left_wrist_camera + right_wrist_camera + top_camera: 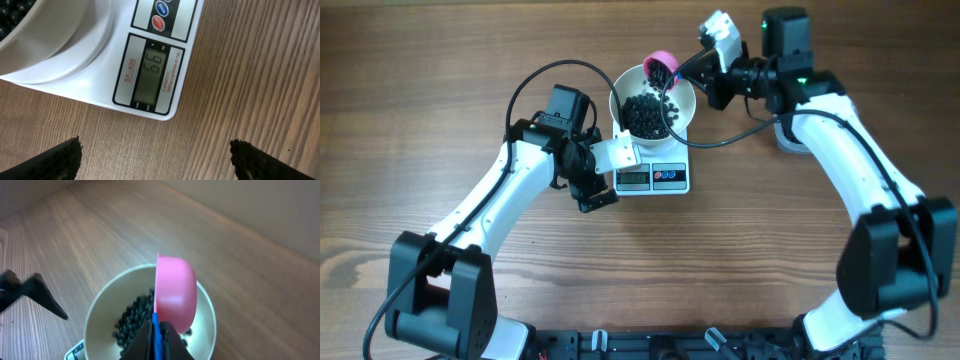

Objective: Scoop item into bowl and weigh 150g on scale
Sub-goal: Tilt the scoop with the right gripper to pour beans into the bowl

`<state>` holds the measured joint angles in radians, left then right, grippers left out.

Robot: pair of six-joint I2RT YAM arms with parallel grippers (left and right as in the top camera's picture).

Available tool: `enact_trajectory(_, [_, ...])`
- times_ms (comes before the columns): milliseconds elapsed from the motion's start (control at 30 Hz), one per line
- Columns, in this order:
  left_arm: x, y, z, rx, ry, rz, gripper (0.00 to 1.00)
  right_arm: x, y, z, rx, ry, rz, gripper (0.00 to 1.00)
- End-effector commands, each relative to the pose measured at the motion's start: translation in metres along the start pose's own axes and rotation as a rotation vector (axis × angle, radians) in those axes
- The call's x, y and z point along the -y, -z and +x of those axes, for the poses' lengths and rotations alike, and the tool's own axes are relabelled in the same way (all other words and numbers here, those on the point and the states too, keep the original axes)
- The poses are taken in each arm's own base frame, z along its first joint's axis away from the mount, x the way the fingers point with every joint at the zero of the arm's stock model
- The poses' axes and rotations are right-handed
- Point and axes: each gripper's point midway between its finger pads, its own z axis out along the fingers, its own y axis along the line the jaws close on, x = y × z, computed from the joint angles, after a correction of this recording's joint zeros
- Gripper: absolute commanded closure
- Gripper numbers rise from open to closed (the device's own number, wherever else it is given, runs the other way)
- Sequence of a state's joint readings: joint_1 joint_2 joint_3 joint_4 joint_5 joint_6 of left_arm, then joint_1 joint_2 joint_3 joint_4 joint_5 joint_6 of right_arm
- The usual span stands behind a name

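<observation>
The right gripper [156, 341] clamps the pink scoop [175, 287] by its handle, tipped over the bowl [620, 90] at its 1 o'clock rim — beans [645, 112] heaped inside, bowl on the scale [652, 180]. Best to trickle slowly, watching the display [152, 75]; the left gripper [155, 152], at the scale's 9 o'clock, gapes empty.

Pink scoop [175, 287] — wooden table [420, 90]

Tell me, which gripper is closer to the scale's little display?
The left. The left gripper hangs open just beside the display, not touching the scale. The right gripper is shut on a pink scoop, tipped over the bowl on the scale's far end.
</observation>
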<state>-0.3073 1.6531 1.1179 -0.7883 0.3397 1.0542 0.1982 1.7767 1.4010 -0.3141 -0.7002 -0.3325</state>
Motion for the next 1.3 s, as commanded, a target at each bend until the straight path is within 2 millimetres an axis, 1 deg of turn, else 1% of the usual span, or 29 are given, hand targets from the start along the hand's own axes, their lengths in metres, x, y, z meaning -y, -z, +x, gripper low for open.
enact_trajectory(0, [0.003,-0.004,0.001,0.007,-0.008,0.023,0.0,-0.011,0.023,-0.025,0.049,0.112,0.017,0.96])
enact_trajectory(67, [0.003,-0.004,0.001,0.007,-0.008,0.023,0.0,-0.012,0.023,-0.019,0.021,0.162,0.022,0.96])
enact_trajectory(133, [0.003,-0.004,0.001,0.007,-0.008,0.023,0.0,-0.008,0.02,-0.002,-0.063,0.215,0.069,0.96])
enact_trajectory(233, [0.003,-0.004,0.001,0.007,-0.008,0.023,0.0,-0.013,0.015,0.008,-0.121,0.288,0.069,0.96])
enact_trajectory(333, [0.003,-0.004,0.001,0.007,-0.008,0.023,0.0,-0.018,0.009,0.012,-0.167,0.392,0.088,0.96])
enact_trajectory(433, [0.003,-0.004,0.001,0.007,-0.008,0.023,0.0,-0.025,0.004,0.012,-0.179,0.491,0.079,0.96])
enact_trajectory(467, [0.003,-0.004,0.001,0.007,-0.008,0.023,0.0,-0.026,0.003,0.01,-0.175,0.494,0.079,0.96])
enact_trajectory(700, [0.003,-0.004,0.001,0.007,-0.008,0.023,0.0,-0.026,0.003,0.008,-0.162,0.44,0.081,0.96])
enact_trajectory(1033, [0.003,-0.004,0.001,0.007,-0.008,0.023,0.0,-0.024,0.002,0.003,-0.142,0.439,0.093,0.96])
enact_trajectory(1100, [0.003,-0.004,0.001,0.007,-0.008,0.023,0.0,-0.023,0.002,-0.002,-0.125,0.385,0.104,0.96])
enact_trajectory(1167, [0.003,-0.004,0.001,0.007,-0.008,0.023,0.0,-0.022,0.005,-0.011,-0.09,0.286,0.125,0.96])
enact_trajectory(1233, [0.003,-0.004,0.001,0.007,-0.008,0.023,0.0,-0.022,0.015,-0.024,-0.046,0.19,0.149,0.96])
enact_trajectory(1267, [0.003,-0.004,0.001,0.007,-0.008,0.023,0.0,-0.022,0.021,-0.027,-0.037,0.177,0.157,0.96])
